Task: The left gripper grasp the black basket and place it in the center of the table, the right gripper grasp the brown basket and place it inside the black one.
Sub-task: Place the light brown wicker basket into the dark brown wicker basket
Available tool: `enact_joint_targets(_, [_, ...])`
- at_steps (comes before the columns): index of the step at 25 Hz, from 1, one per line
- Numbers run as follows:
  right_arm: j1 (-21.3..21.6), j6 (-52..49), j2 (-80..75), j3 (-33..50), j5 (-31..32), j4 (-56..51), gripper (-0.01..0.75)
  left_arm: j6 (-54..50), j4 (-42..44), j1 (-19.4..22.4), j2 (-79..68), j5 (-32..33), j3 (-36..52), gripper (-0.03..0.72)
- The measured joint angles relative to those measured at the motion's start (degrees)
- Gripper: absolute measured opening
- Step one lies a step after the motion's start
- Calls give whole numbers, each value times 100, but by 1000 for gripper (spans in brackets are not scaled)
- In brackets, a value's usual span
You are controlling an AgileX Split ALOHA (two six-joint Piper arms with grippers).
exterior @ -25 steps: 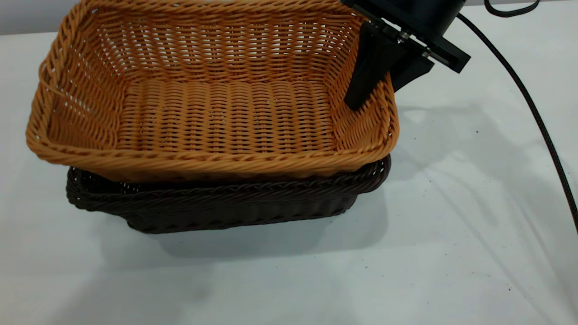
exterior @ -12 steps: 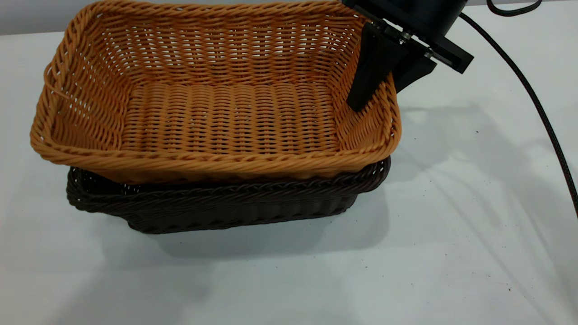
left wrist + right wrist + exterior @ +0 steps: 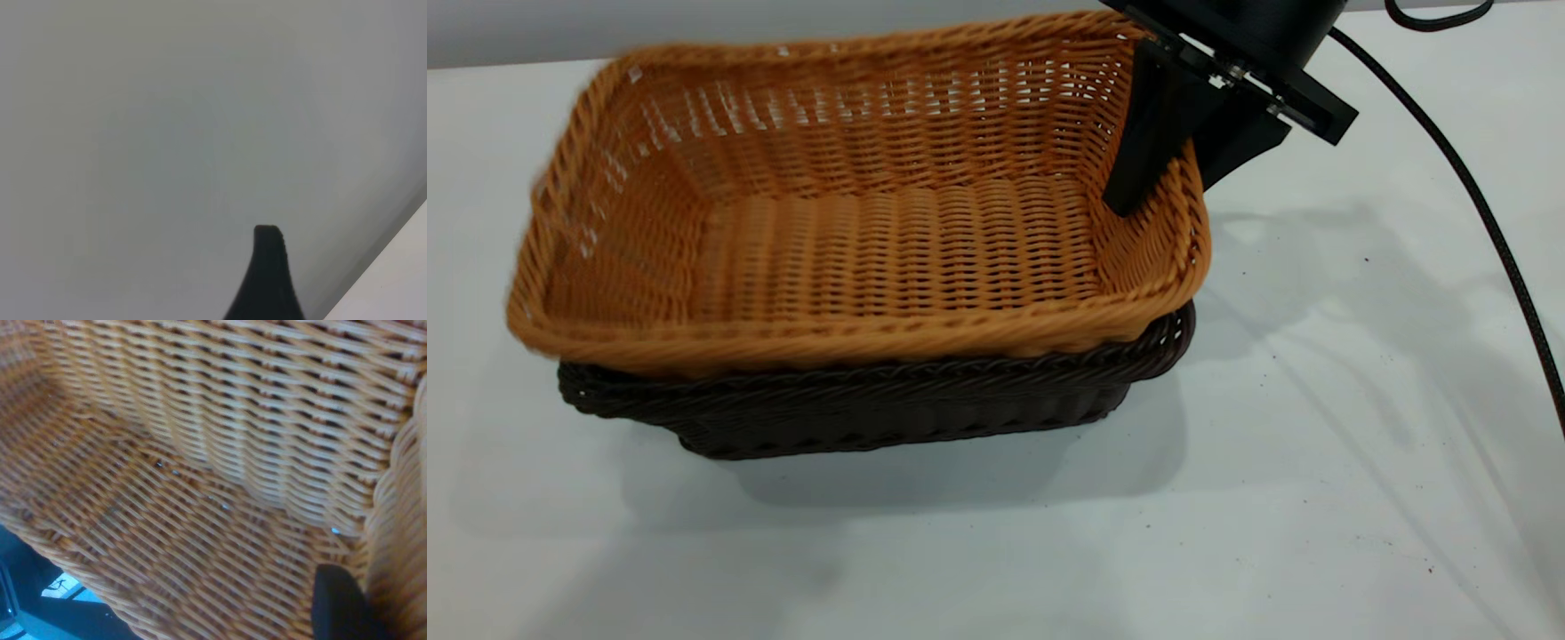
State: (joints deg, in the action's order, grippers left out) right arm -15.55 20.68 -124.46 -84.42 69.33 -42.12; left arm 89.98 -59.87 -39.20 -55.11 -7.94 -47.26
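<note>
At left and centre of the exterior view, the brown basket (image 3: 871, 240) sits tilted over the black basket (image 3: 871, 404), its left end slightly raised and its right end low against the dark braided rim; whether its base has entered the black basket cannot be told, since the orange wall hides the interior. Both baskets lie with their long axes running left to right across the table (image 3: 1316, 462), and the black basket rests flat on that surface, roughly central. Farther right, the right end effector (image 3: 1169, 164) is clenched on the brown basket's right short wall, one finger inside the wall and the other outside, gripping just below the rim. The basket thus extends wholly to the left of the grasp point, cantilevered from one end. The right wrist view shows the orange weave of the inner wall and floor at close range, with a dark fingertip (image 3: 340, 603) against it. The left wrist view shows only one dark fingertip (image 3: 267, 280) over a plain grey field; whether that end effector is released cannot be told. Judged from this, the remaining step is lowering and levelling the brown basket until it nests.
</note>
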Motion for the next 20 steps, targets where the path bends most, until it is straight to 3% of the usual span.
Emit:
enact_joint_targets(9, [0, 275, 34, 0, 82, -236, 385, 0, 0, 0, 0, 0, 0, 512])
enact_joint_targets(20, [10, -30, 306, -345, 86, 497, 400, 0, -142, 0, 0, -5, 0, 512])
